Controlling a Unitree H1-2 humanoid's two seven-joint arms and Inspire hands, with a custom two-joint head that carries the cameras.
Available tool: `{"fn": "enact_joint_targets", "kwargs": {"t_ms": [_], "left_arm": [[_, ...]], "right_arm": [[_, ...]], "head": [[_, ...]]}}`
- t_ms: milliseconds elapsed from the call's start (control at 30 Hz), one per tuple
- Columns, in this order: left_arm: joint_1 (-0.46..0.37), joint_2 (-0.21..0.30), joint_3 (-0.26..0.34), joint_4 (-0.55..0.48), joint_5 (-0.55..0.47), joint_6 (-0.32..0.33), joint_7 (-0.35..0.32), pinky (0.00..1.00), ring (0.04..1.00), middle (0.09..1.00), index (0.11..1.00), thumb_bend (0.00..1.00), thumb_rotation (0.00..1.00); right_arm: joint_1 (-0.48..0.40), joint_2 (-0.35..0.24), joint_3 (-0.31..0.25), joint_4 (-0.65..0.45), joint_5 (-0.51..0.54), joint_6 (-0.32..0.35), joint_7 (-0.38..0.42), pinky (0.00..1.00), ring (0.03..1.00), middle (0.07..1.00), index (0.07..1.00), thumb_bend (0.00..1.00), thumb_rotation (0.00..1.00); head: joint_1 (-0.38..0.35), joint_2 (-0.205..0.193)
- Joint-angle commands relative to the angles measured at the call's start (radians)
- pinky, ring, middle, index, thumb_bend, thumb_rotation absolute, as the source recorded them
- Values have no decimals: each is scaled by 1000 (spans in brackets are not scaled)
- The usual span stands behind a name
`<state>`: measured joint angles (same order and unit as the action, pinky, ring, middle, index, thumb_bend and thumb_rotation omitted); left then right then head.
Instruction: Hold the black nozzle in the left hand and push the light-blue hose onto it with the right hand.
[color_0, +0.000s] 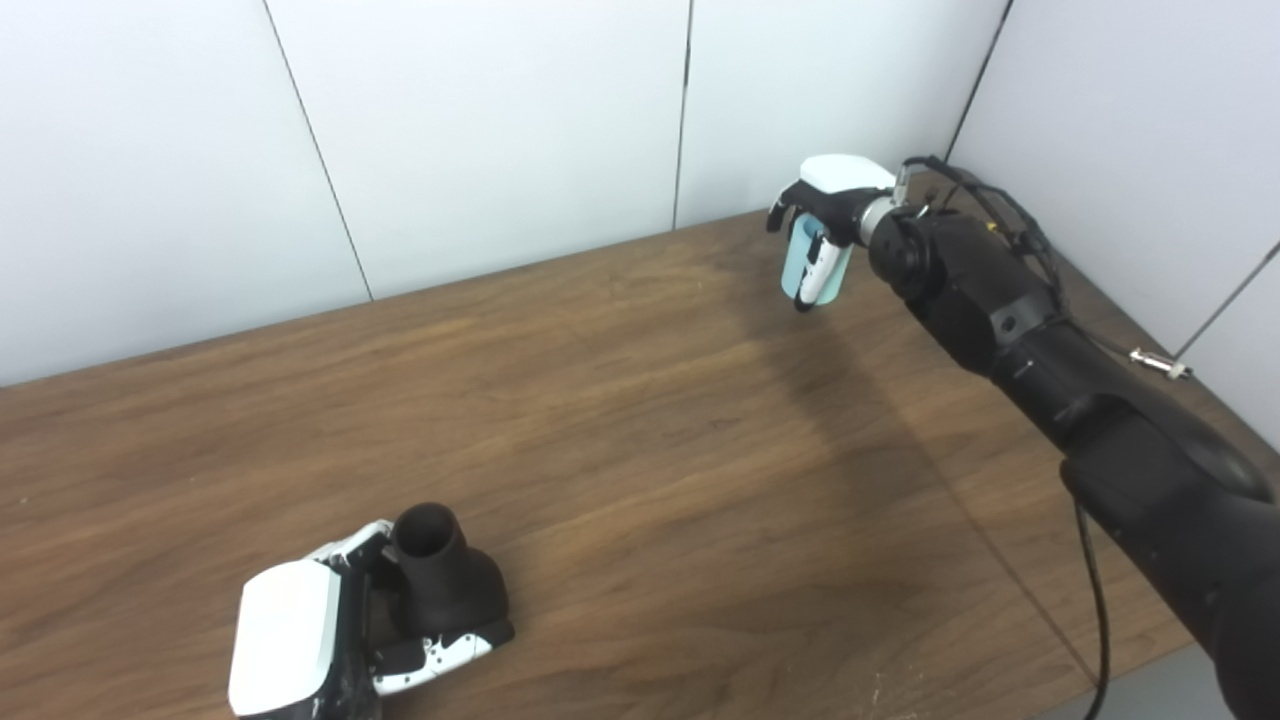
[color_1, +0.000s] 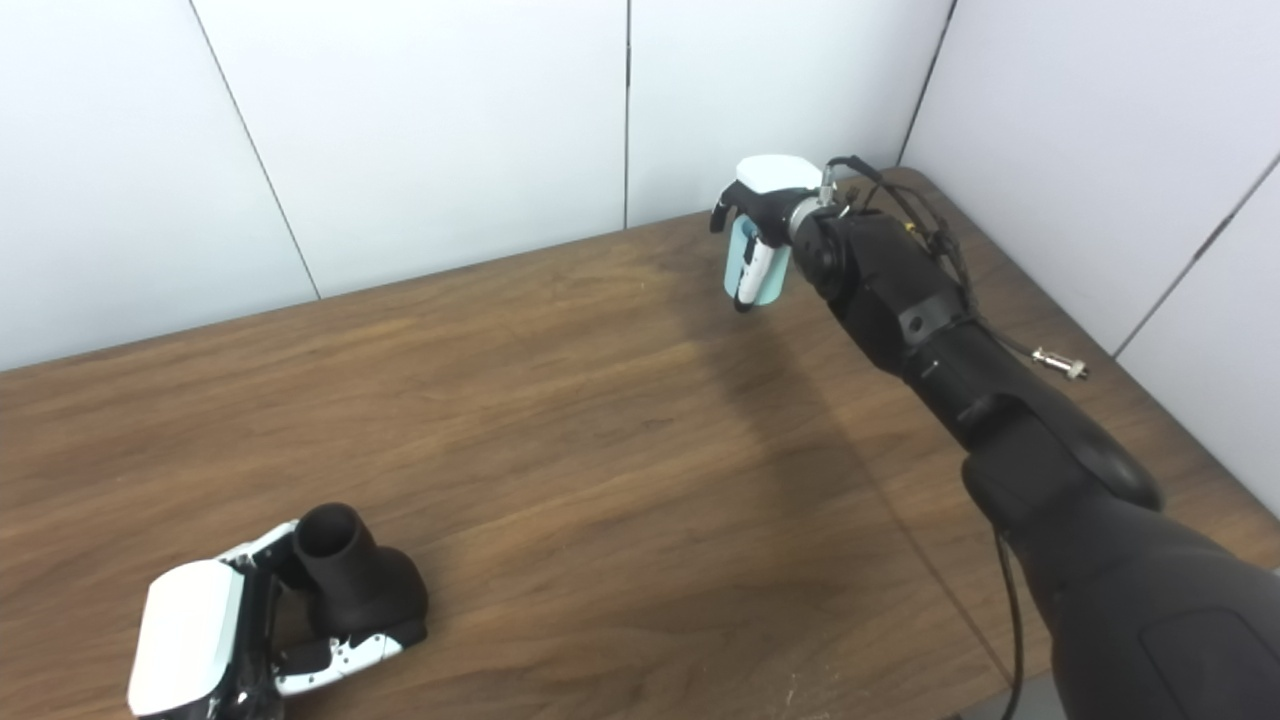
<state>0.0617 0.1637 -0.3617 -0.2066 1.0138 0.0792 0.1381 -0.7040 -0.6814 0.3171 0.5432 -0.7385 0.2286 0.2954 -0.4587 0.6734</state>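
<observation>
The black nozzle stands on the wooden table near the front left, its round opening facing up. My left hand is wrapped around its base, fingers closed on it. My right hand is at the far right of the table, shut on the short light-blue hose, which is upright and held at or just above the tabletop. The two hands are far apart. The scene also shows in the right eye view, with the nozzle and hose.
White wall panels stand behind and to the right of the table. A small metal connector on a cable lies by the right wall. Black cables run along my right arm.
</observation>
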Motion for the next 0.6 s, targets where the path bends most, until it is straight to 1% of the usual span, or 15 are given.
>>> {"fn": "enact_joint_targets", "kwargs": {"t_ms": [0,100,200,267,300,367,433,467,567], "left_arm": [[33,7,-3,34,-2,26,-46,379,469,402,513,519,0],[32,7,-2,37,-1,25,-43,385,480,403,514,519,0],[32,7,-1,39,-5,19,-36,373,466,398,511,519,0],[31,7,0,40,-8,16,-33,376,467,398,511,519,0],[30,7,0,41,-9,16,-33,385,475,401,513,519,0],[29,7,0,40,-8,20,-39,392,482,402,514,519,0],[29,8,-1,41,-4,22,-43,393,482,402,513,519,0],[29,7,-2,42,-4,21,-42,393,481,403,513,519,0],[28,7,-3,43,-1,23,-42,393,483,406,514,519,0]], "right_arm": [[-60,-48,-11,-13,-9,-8,-17,524,617,687,711,922,76],[-61,-49,-10,-1,-9,-14,-18,547,623,693,705,921,79],[-60,-53,-11,-2,-8,-18,-18,555,625,698,704,930,84],[-56,-56,-14,-17,-10,-16,-20,319,403,493,707,938,82],[-54,-57,-15,-24,-10,-15,-20,237,313,404,711,942,78],[-51,-60,-18,-38,-7,-13,-16,156,223,314,715,946,76],[-48,-63,-22,-50,-3,-13,-12,154,231,320,715,949,67],[-48,-65,-22,-53,-2,-14,-11,175,263,349,714,952,68],[-51,-67,-19,-51,-4,-16,-13,149,228,313,708,950,64]], "head": [[0,2],[0,2],[0,2],[0,2],[0,2],[0,2],[0,2],[0,2],[5,5]]}}
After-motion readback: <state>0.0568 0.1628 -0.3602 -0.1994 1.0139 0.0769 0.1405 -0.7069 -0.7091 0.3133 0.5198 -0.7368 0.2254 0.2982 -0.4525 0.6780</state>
